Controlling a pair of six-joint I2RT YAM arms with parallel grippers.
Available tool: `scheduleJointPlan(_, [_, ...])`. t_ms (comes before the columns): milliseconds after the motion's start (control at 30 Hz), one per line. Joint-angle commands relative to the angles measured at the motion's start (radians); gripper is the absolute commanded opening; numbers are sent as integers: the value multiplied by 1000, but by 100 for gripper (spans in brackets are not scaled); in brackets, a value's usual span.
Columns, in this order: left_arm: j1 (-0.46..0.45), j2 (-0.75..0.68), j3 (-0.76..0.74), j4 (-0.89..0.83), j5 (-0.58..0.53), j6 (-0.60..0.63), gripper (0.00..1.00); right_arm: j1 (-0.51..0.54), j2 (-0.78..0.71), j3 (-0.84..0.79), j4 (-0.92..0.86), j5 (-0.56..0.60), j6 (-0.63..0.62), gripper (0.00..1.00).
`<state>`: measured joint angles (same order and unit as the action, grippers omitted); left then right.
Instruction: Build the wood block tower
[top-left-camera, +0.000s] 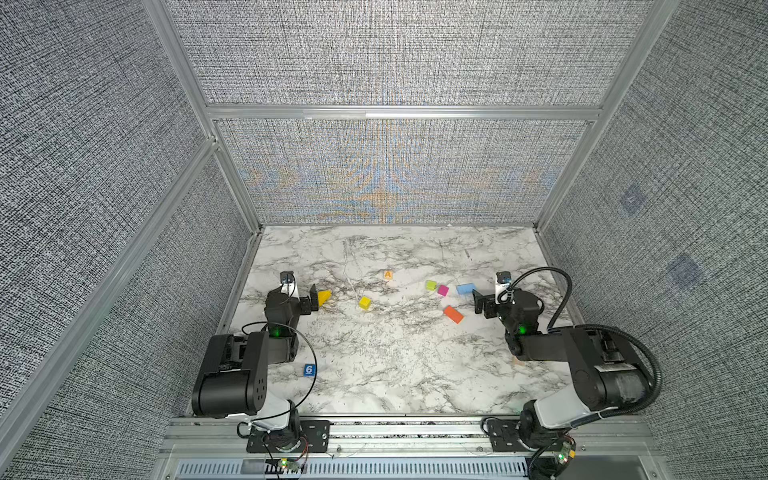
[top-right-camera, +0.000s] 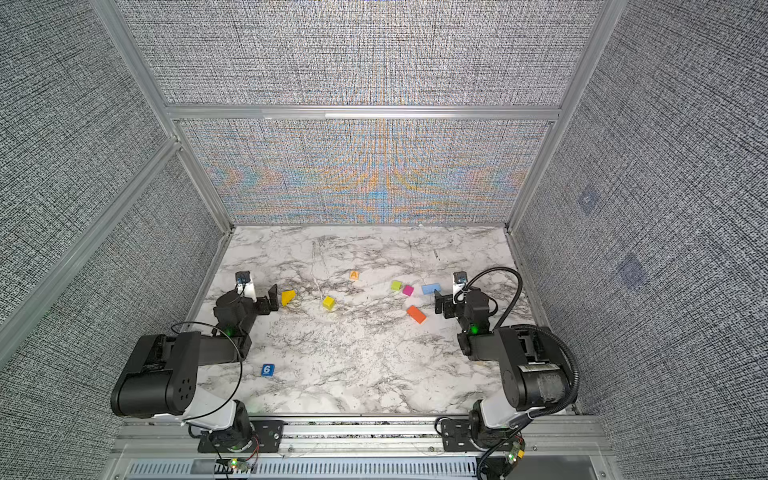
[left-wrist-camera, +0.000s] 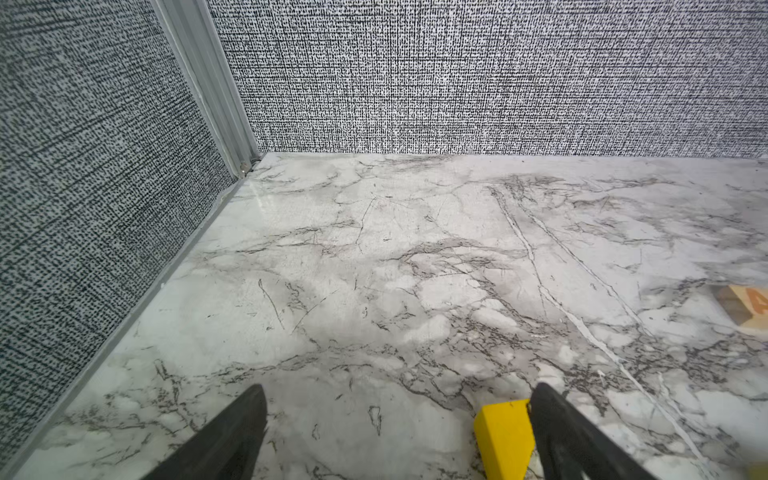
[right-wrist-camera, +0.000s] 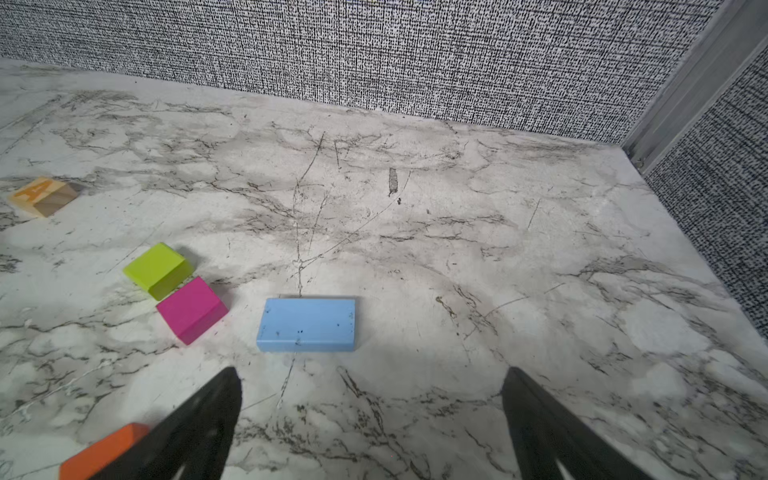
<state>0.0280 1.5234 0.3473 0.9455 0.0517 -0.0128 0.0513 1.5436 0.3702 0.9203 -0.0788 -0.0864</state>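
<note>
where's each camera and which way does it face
Top views: high over the near edge, looking down at the table and back wall; left arm and right arm show.
Left wrist: on left arm, facing far-left corner; open jaw tips, yellow wedge.
Right wrist: on right arm, facing far-right corner, blue slab; open jaw tips.
Both wrist views share the "A" cube.

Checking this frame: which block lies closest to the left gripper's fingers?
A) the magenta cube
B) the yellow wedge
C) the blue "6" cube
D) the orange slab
B: the yellow wedge lies on the table right at the open left gripper, close beside one finger in the left wrist view; the other blocks lie well away from it.
</note>
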Motion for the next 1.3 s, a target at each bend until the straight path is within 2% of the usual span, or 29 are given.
scheduleJointPlan(0, [0,0,0,1,0,-4,99,-1,-2,-3,-4,4,8,99])
scheduleJointPlan(1267, [0,1,6,-8,-27,-13,99,-3,0,20,-44,66,40,99])
